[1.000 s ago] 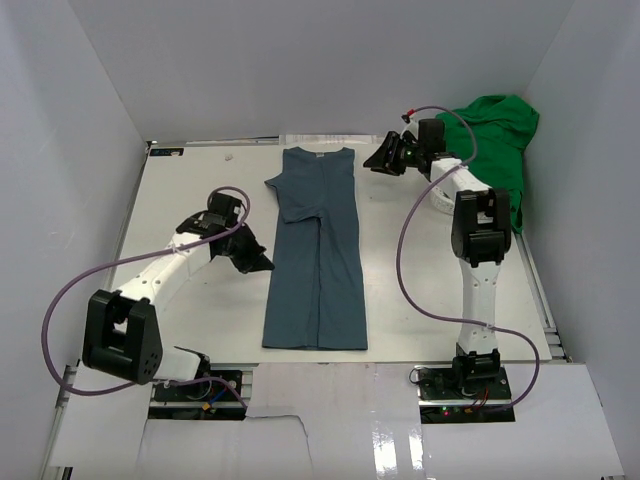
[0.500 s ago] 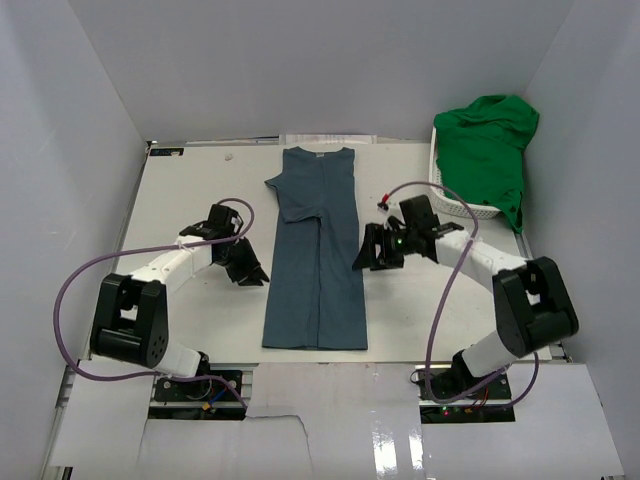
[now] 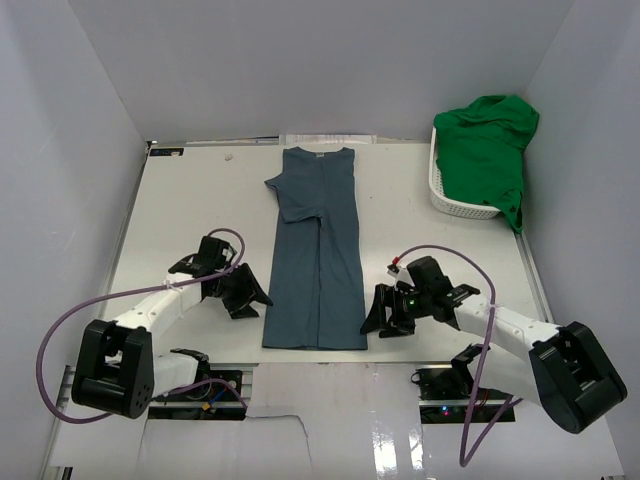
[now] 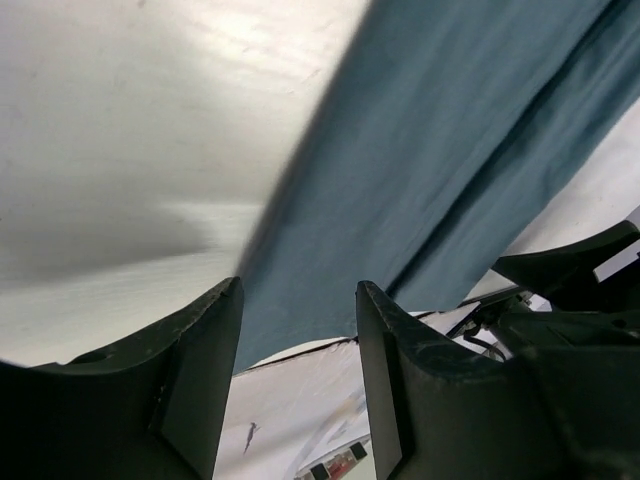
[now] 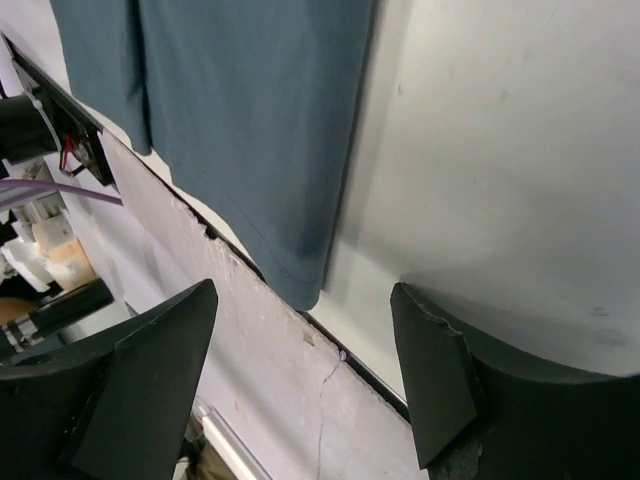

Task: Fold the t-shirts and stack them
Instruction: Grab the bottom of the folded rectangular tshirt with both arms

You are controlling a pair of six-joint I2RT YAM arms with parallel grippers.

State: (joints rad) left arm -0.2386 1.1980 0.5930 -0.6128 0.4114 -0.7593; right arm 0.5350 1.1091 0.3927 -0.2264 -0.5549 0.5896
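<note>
Two t-shirts are in view, well apart from each other. The slate-blue t-shirt (image 3: 318, 250) lies flat on the white table (image 3: 190, 200) as a long narrow strip, its sides turned in over the middle. Its neck, with a small pale label (image 3: 322, 153), is at the far end. Its hem lies along the near edge of the table, between the two arms. One short sleeve lies folded in over the chest on the left side. The green t-shirt (image 3: 485, 150) sits crumpled in a heap at the far right, filling the white lattice basket (image 3: 455, 207) and spilling over its right rim.

Beside the strip's lower left edge, the left gripper (image 3: 250, 295) sits low over the table with its jaws apart and nothing between them. In the left wrist view the shirt's (image 4: 450, 150) long edge runs diagonally just beyond the left gripper (image 4: 298, 340), not touching either jaw.

At the strip's near right corner, the right gripper (image 3: 378, 315) also sits low, its jaws spread wide and empty. The right wrist view shows the right gripper (image 5: 300, 370) pointing at the hem corner of the blue cloth (image 5: 250, 120), which ends right at the table's front edge; whether a jaw touches the fabric cannot be told.

Both arms reach forward from their bases, each trailing a purple cable (image 3: 60, 320). Plain pale walls (image 3: 320, 70) enclose the table on three sides.
</note>
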